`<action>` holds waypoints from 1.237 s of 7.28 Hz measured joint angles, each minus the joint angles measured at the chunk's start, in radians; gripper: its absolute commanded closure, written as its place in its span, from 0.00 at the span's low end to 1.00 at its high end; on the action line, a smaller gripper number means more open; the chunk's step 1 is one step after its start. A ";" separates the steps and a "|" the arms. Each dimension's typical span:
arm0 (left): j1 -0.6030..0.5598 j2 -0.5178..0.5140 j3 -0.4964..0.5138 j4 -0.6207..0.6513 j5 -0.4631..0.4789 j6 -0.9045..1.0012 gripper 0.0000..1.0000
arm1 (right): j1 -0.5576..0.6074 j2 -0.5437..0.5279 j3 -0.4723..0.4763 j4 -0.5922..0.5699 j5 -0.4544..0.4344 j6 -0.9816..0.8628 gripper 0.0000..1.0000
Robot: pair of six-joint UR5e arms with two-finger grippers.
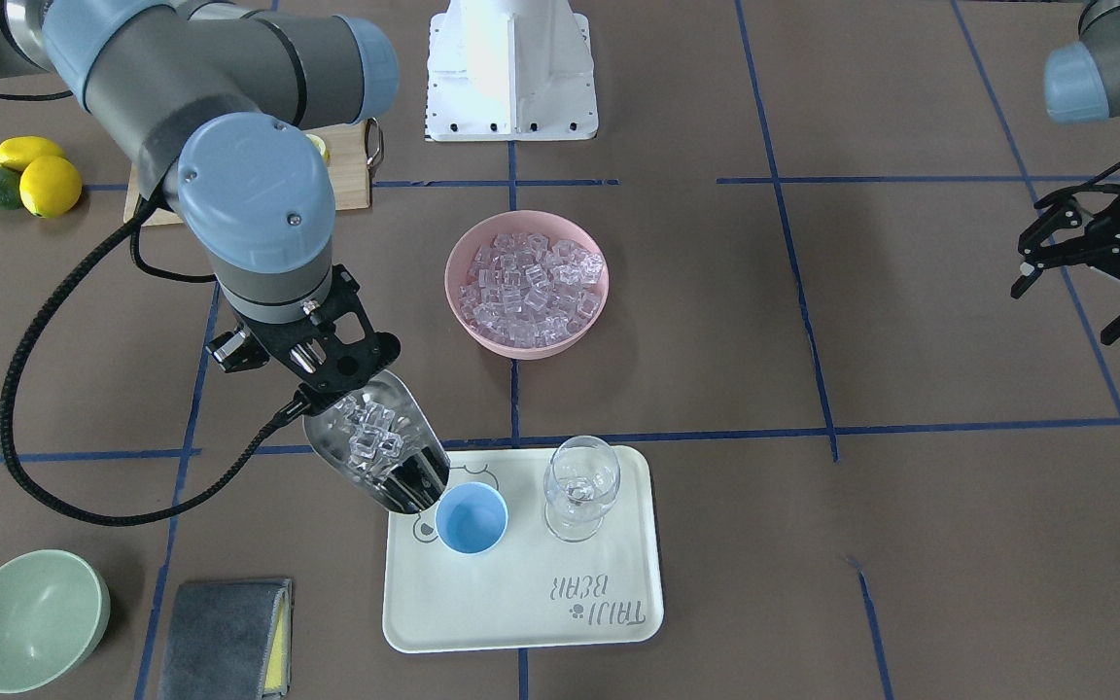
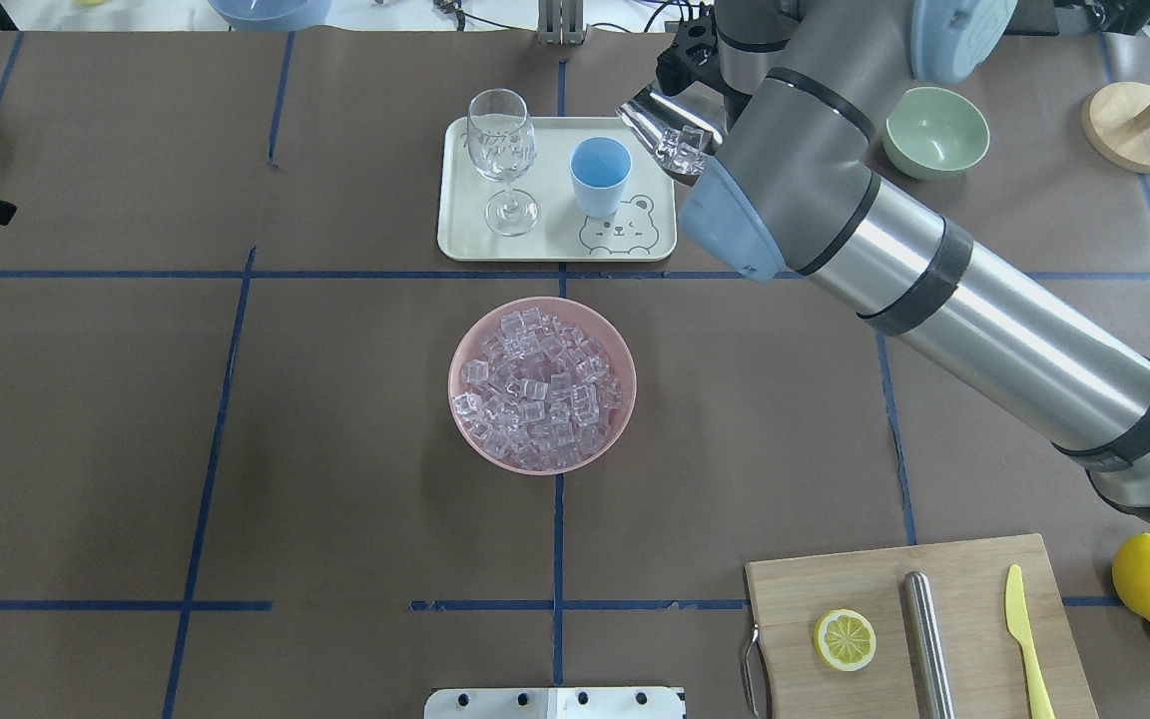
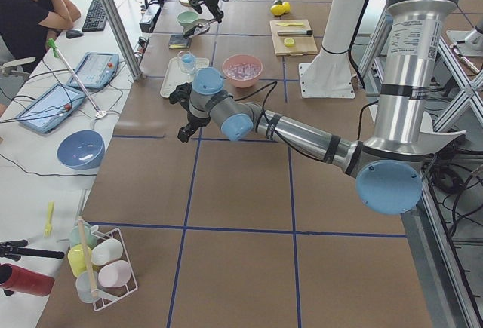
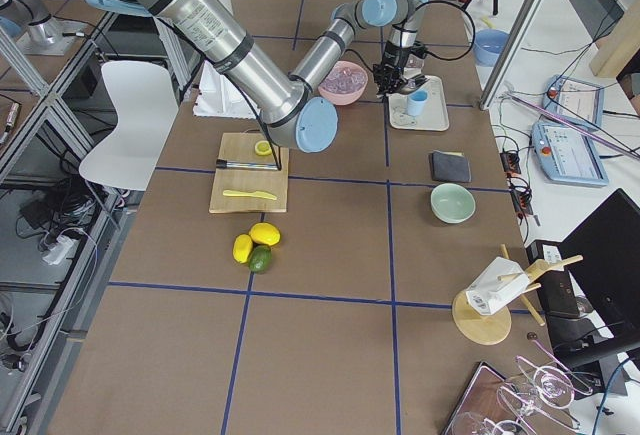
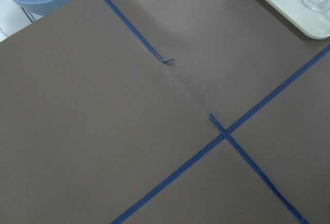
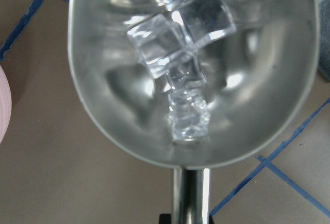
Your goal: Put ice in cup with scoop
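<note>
My right gripper (image 1: 327, 374) is shut on the rod handle of the steel scoop (image 1: 380, 457). The scoop is tilted down, its front lip at the left rim of the light-blue cup (image 1: 471, 518). Several clear ice cubes (image 1: 372, 436) lie in its trough, seen close in the right wrist view (image 6: 180, 44). The cup stands on the cream tray (image 1: 521, 603) and its inside shows only blue. In the overhead view the scoop (image 2: 665, 130) is just right of the cup (image 2: 601, 175). A pink bowl (image 1: 527, 282) holds many more cubes. My left gripper (image 1: 1064, 313) is open and empty, far off.
A clear stemmed wine glass (image 1: 579, 486) stands on the tray beside the cup. A pale green bowl (image 1: 30, 617) and a grey cloth (image 1: 225, 637) lie near the scoop arm. A cutting board (image 2: 919, 619) with a lemon slice, a steel cylinder and a knife is at the robot's right.
</note>
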 measured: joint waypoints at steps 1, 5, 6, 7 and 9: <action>-0.018 -0.004 0.000 0.040 -0.001 0.000 0.00 | -0.007 0.008 -0.036 0.000 -0.002 0.001 1.00; -0.038 -0.013 0.028 0.085 -0.059 0.000 0.00 | -0.019 0.107 -0.189 0.001 0.003 -0.008 1.00; -0.040 -0.013 0.033 0.086 -0.067 0.000 0.00 | -0.028 0.114 -0.209 0.001 0.004 -0.013 1.00; -0.041 -0.013 0.037 0.086 -0.070 0.000 0.00 | -0.037 0.127 -0.235 -0.001 0.003 -0.018 1.00; -0.042 -0.014 0.051 0.085 -0.072 0.001 0.00 | -0.049 0.188 -0.324 -0.022 0.000 -0.033 1.00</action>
